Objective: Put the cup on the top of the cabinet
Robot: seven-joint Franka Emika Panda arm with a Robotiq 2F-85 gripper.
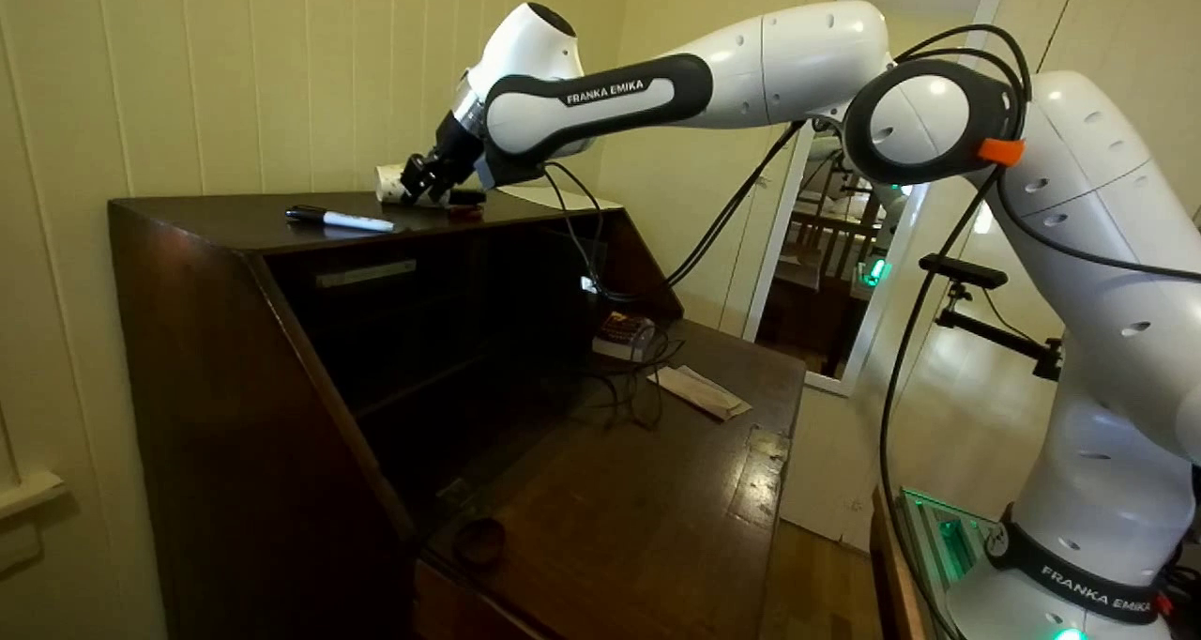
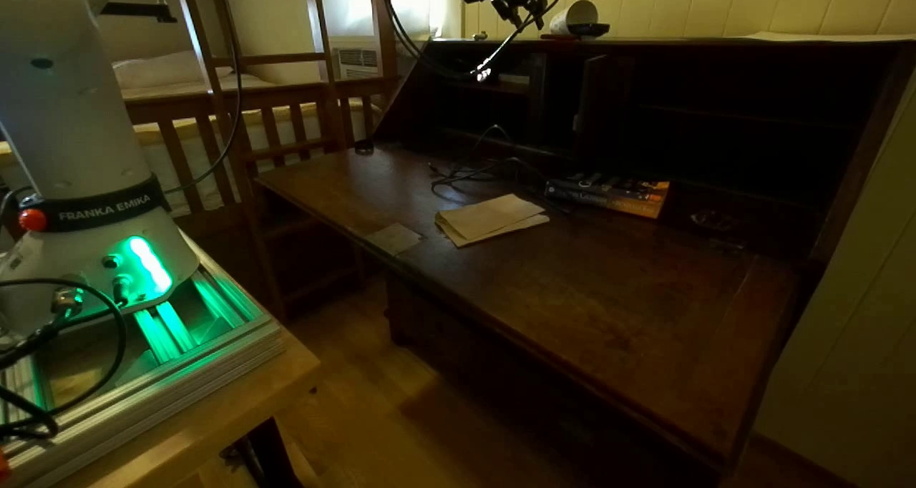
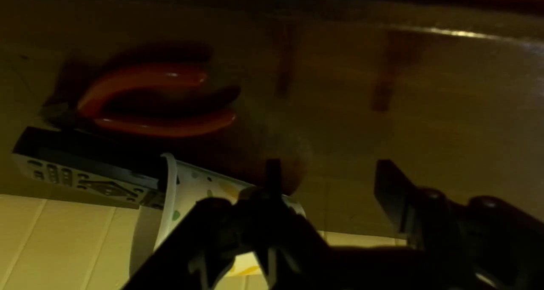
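In the wrist view, a black two-fingered gripper [image 3: 327, 171] stands at the bottom with its jaws wide apart, the dark brown wooden tabletop [image 3: 340, 111] showing between the tips. A white, tapered, paper-like cup [image 3: 195, 183] with green and orange flecks lies on its side near the tabletop's back edge, along a cream panelled wall [image 3: 51, 239]. One jaw covers part of the cup (whether it touches, I cannot tell), and the cup's mouth faces the left of the view. A slim dark remote control [image 3: 91, 171] with a grey button face ends at that mouth, and orange-red-handled pliers [image 3: 161, 127] lie between the remote control and the front edge.

In an exterior view, a jointed white robot arm [image 1: 751, 68] extends over the large dark brown wooden cabinet [image 1: 253, 387], whose flat top is this tabletop. Near the back edge, the cup is partly hidden by the jaws. A white marker [image 1: 352, 220] with a black cap lies nearer the front edge, toward the closest corner, and a flat white sheet of paper [image 1: 530, 192] lies by the far corner.

In an exterior view, a folded tan paper [image 2: 490, 220] rests on the cabinet's lower wooden board [image 2: 572, 295]. Above, the cup lies behind the tabletop's front edge, its round mouth turned right and toward the camera.
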